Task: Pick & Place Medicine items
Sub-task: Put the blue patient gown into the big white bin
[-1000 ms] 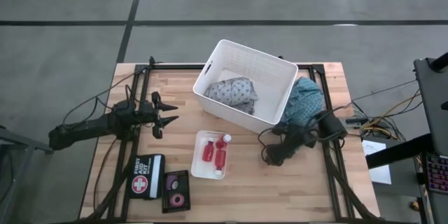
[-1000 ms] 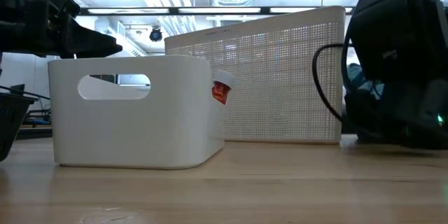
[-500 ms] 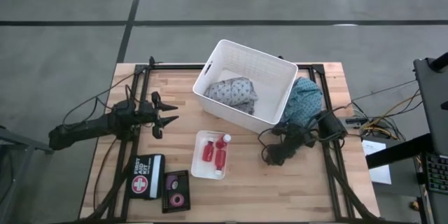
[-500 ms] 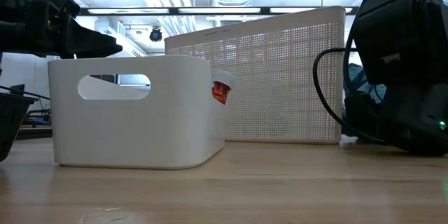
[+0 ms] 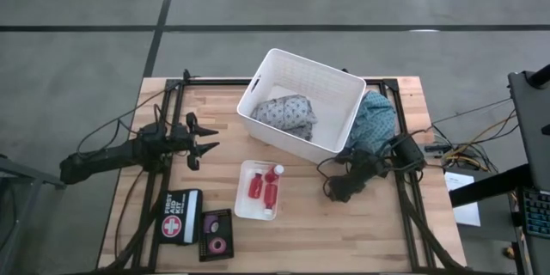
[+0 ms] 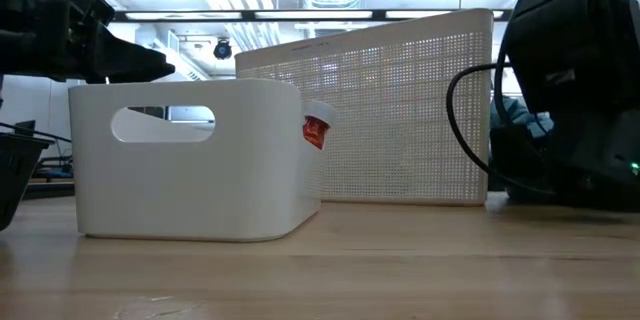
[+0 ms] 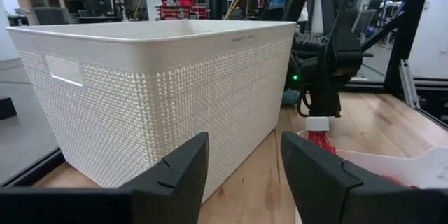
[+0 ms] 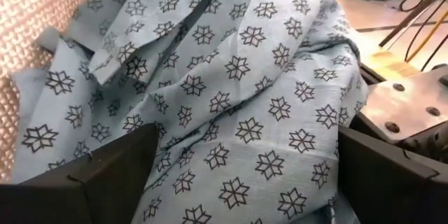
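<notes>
Red bottles (image 5: 266,186) lay in a small white tray (image 5: 243,199) at lower centre, so the right claw (image 5: 337,192), fingers wide apart beside patterned cloth (image 5: 375,122), risked snagging fabric, while the empty left claw (image 5: 204,147) stood slightly parted.

Big white basket (image 5: 331,94) holds grey cloth (image 5: 285,113) — teal patterned cloth (image 5: 378,120) just beside
</notes>
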